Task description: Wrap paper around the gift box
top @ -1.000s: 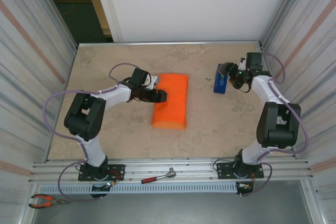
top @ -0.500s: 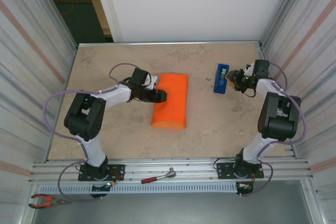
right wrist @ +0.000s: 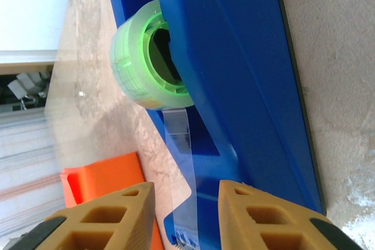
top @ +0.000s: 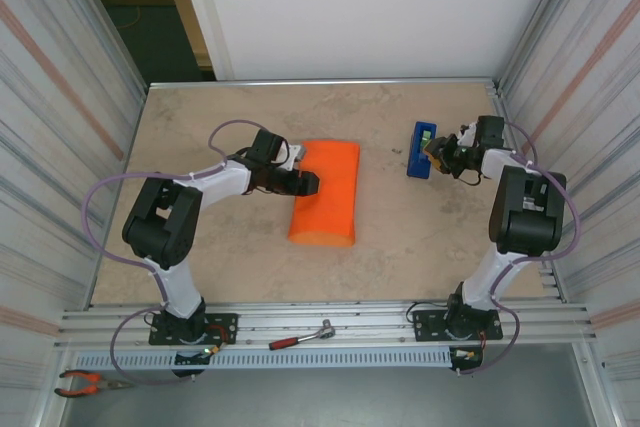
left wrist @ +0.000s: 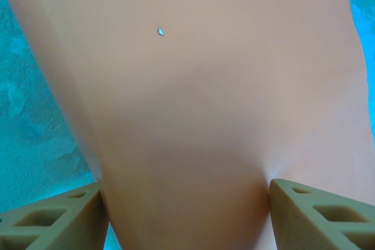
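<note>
My left gripper (left wrist: 186,218) had its fingers (left wrist: 53,221) spread wide, their tips set against the paper (top: 330,197). The orange surface filled the gap between them. I could not tell whether they squeezed it or merely rested on it. From above, that gripper sat at the 9 o'clock edge of the paper, which lay folded into a rounded orange bundle just left of the middle of the table (top: 220,257).

My right gripper (right wrist: 186,215) was parted, with daylight between its fingers (right wrist: 258,215). A clear tape strip (right wrist: 179,144) hung in that gap, touching neither one. The strip ran from a green tape roll (right wrist: 137,57) seated in the blue tape dispenser (right wrist: 234,57). In the overhead view this gripper sat just at the dispenser's 3 o'clock side. The dispenser stood well apart from the paper, off at the bundle's 2 o'clock.
</note>
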`<state>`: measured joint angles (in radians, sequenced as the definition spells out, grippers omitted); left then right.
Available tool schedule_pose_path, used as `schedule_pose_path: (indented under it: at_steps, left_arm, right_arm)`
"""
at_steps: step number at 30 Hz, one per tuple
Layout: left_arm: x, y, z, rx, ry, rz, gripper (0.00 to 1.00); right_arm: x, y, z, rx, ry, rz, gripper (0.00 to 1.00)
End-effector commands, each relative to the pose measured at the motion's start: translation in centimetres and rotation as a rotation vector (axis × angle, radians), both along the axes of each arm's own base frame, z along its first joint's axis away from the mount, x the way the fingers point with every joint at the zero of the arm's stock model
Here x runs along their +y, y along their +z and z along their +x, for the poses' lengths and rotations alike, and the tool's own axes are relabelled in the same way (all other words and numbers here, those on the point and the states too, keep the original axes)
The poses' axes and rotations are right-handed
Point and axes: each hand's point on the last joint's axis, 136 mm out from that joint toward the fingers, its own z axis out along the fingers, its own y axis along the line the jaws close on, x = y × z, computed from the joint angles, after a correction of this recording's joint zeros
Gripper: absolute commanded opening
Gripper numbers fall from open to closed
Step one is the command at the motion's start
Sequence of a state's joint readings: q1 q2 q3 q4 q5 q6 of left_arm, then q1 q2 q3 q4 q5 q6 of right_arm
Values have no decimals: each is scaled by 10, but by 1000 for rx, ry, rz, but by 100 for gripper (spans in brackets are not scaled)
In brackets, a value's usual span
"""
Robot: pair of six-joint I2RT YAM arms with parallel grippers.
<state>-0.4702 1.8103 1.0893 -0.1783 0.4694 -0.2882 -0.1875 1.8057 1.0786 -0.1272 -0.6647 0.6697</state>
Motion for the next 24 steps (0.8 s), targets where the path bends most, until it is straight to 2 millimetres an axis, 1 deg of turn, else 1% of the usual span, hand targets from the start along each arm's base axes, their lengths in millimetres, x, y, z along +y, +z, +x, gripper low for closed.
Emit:
schedule_pose_path:
  at_steps: [1,5,8,12,14,15,18,24]
  left_arm:
    - [21,-58,-37,154,-18,181,69]
    - [21,-59,-38,156,-19,183,69]
    - [21,-60,-37,157,-18,184,69]
    - [21,-60,-38,157,-19,185,69]
    - [21,-60,-39,157,-20,184,69]
    - [21,-59,-38,156,-20,184,69]
    - [21,-60,-39,157,-20,185,69]
    - [21,-60,-39,154,-20,189,69]
  right_arm:
    - [10,2,5,-11,39,21,31]
    - [11,-1,4,-8,42,26,25]
    - [11,-2,3,-6,44,29,17]
    - [12,1,3,-12,50,42,11]
    - [13,3,3,-18,54,50,2]
    - [14,6,3,-24,55,57,0]
    - [16,13,3,-40,59,74,0]
    - [17,37,2,-98,45,101,0]
